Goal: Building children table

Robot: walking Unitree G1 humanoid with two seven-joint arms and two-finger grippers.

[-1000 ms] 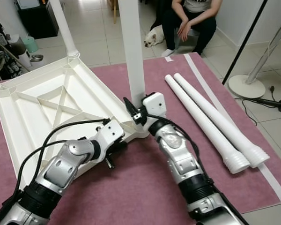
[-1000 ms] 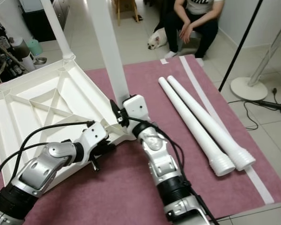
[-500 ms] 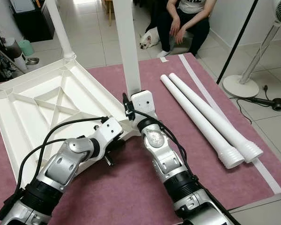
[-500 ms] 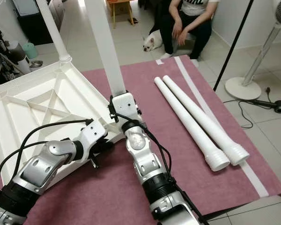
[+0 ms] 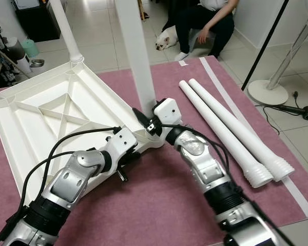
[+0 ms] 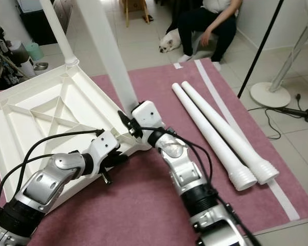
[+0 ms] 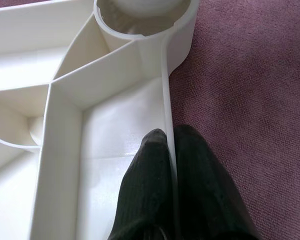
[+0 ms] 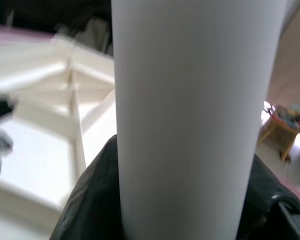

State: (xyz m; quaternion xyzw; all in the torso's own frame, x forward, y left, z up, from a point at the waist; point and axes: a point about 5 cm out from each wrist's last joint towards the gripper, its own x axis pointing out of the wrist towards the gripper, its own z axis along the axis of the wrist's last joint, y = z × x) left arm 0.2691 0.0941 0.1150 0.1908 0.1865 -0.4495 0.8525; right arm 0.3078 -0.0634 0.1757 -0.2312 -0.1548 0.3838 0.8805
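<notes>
I have the white tabletop (image 5: 46, 113) lying upside down on the purple mat (image 5: 159, 205), ribs up, with one leg (image 5: 66, 31) already standing in its far corner; the step in hand, as I judge it, is fitting a second leg (image 5: 136, 61) into the near corner socket (image 7: 145, 20); my right gripper (image 5: 146, 122) is clamped around that leg low down, just above the socket, and the right wrist view shows the white tube gripped between its two black fingers (image 8: 90, 200); my left gripper (image 5: 127, 161) is pinched narrow on the tabletop's edge wall right beside that corner, one finger (image 7: 145, 185) inside the rim and the other outside on the mat side, so it is holding the top steady; the leg leans a little toward the robot's left (I cannot tell whether it is fully seated, since the joint is hidden behind the right wrist); two more legs (image 5: 231, 130) lie side by side on the mat to the right, well apart from the tabletop; a person (image 5: 203, 20) sits at the far edge with a small dog (image 5: 167, 38) beside them; next I would want the leg brought upright and pressed or twisted home while the left gripper holds the top down.
</notes>
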